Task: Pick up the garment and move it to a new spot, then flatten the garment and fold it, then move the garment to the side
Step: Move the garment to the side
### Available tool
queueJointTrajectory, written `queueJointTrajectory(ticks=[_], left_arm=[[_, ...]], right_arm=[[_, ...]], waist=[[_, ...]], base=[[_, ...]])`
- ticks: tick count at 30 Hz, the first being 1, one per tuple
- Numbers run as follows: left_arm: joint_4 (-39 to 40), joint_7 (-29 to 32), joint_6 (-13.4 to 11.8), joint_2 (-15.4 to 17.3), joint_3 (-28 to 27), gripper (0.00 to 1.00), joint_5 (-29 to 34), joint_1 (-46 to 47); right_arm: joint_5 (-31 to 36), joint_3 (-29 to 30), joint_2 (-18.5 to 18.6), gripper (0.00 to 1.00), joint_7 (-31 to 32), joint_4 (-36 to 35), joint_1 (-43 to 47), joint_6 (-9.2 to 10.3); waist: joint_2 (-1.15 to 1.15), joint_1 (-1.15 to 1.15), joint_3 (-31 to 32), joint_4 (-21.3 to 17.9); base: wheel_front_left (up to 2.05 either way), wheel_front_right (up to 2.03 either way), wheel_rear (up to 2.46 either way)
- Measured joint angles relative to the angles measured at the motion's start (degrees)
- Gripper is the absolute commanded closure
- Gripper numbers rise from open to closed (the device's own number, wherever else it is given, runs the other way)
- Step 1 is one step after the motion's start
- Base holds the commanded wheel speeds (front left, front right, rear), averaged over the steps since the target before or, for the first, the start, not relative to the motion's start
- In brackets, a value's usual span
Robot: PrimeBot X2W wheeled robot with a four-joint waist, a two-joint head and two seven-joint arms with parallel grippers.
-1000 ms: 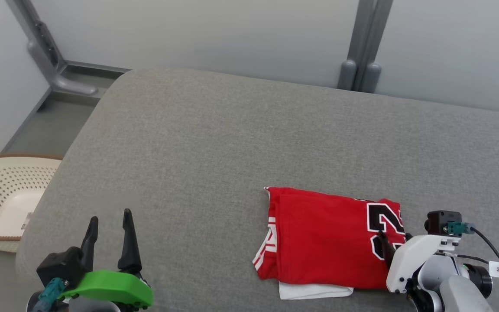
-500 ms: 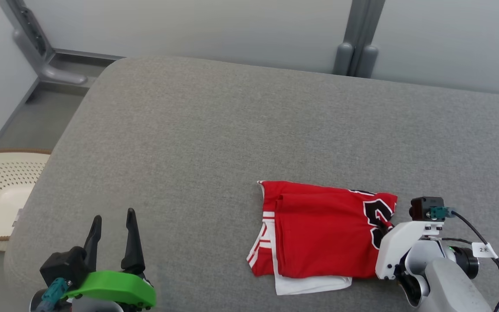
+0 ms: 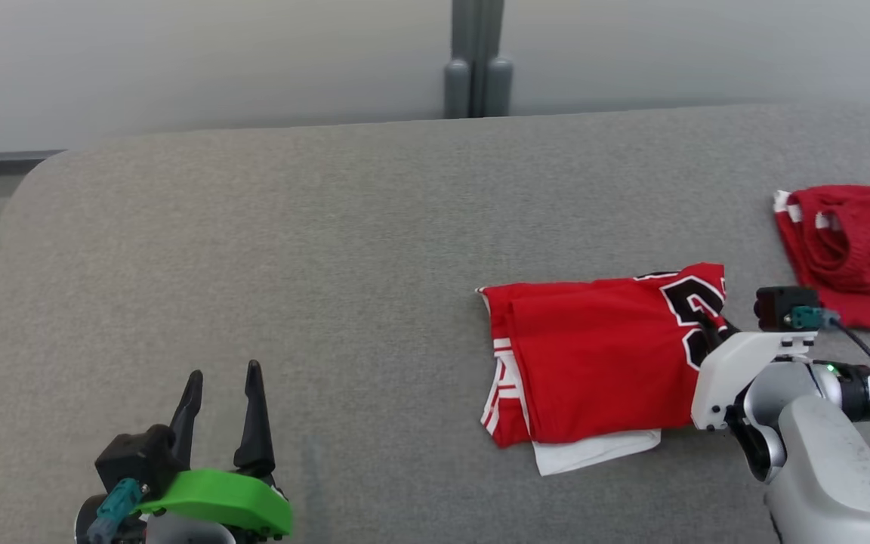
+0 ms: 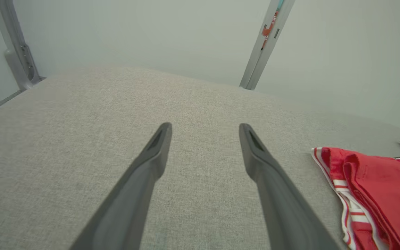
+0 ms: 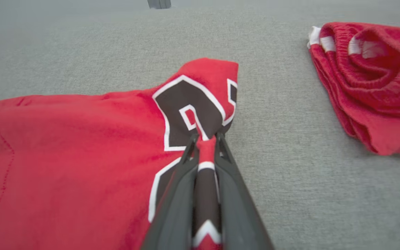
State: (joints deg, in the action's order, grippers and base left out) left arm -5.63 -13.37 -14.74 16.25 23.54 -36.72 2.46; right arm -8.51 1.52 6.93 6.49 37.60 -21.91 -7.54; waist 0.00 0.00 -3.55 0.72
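A folded red jersey (image 3: 593,355) with black-and-white numbers lies on the grey cushioned surface (image 3: 329,242), right of centre. My right gripper (image 3: 709,326) is shut on its right edge; in the right wrist view the fingers (image 5: 186,173) pinch a fold of the numbered jersey (image 5: 82,146). A white layer (image 3: 593,451) sticks out under the jersey's near edge. My left gripper (image 3: 222,387) stands open over bare fabric at the lower left, well apart from the jersey. In the left wrist view its fingers (image 4: 158,152) frame bare cushion, with the jersey (image 4: 373,194) at the right.
A second red garment (image 3: 854,253), crumpled with a white-trimmed waistband, lies at the far right, also plain in the right wrist view (image 5: 370,83). A grey post (image 3: 478,60) stands behind the surface against the pale wall. The surface's left edge curves off at the left.
The head camera has turned right, bringing the second red garment into view and the basket out. My right gripper has closed on the jersey. The left gripper stays open.
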Motion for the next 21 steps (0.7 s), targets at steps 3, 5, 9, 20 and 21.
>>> queueJointTrajectory(ticks=[3,5,9,20,21], left_arm=[[0.1,0.1,0.1,-0.3,0.4,0.0,0.2,0.7],[0.1,0.2,0.2,-0.3,0.8,0.0,0.6,1.5],[0.1,0.7,0.2,-0.3,1.1,0.0,1.1,3.2],[-1.0,1.5,0.6,0.3,1.5,0.0,1.5,5.6],[-1.1,1.4,0.6,0.2,1.6,0.0,1.5,5.6]], right_arm=[[0.2,0.5,1.5,1.0,0.6,-1.9,-0.4,0.0],[0.7,0.8,2.6,1.0,1.0,-3.4,-1.0,0.0],[0.9,0.7,3.1,1.0,1.5,-5.0,-2.2,0.0],[1.4,-2.9,1.3,1.0,0.1,-1.4,-9.1,0.0],[1.5,-2.8,1.5,1.0,-0.1,-0.6,-10.0,0.0]], waist=[[0.0,0.0,-0.2,-3.6],[0.0,0.0,-0.4,-6.3],[0.0,0.0,-1.0,-11.0],[0.0,0.0,-4.5,-18.7],[0.0,0.0,-4.6,-18.5]], base=[[0.0,0.0,0.0],[0.0,0.0,0.0],[0.0,0.0,0.0],[0.0,0.0,0.0],[0.0,0.0,0.0]])
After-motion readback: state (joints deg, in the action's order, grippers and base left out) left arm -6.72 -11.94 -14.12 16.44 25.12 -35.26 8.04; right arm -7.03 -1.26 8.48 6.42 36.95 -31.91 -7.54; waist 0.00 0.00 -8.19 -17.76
